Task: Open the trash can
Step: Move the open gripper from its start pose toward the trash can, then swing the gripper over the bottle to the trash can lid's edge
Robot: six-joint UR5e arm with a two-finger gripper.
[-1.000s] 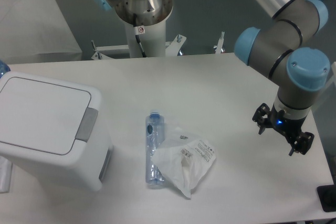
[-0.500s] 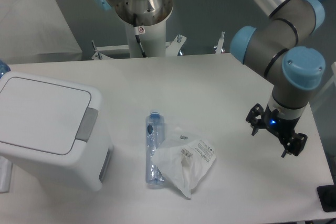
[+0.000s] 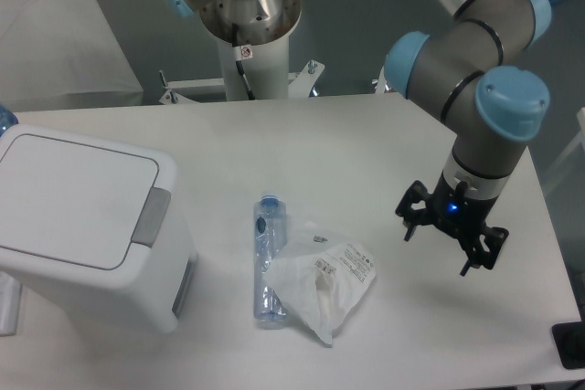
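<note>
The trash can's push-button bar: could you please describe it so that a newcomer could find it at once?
Start at the trash can, the big white bin at the table's left edge, with its flat lid shut. On the rim beside the lid's right edge lies the push-button bar, the bin's only grey part.

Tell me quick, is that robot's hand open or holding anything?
Hand: open, holding nothing, above the table, far right of the trash can.

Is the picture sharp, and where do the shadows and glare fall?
Fixed camera: soft, even light, slightly hazy; faint shadow on the table under the gripper; a pale sheen on the trash can lid; no strong glare.
</note>
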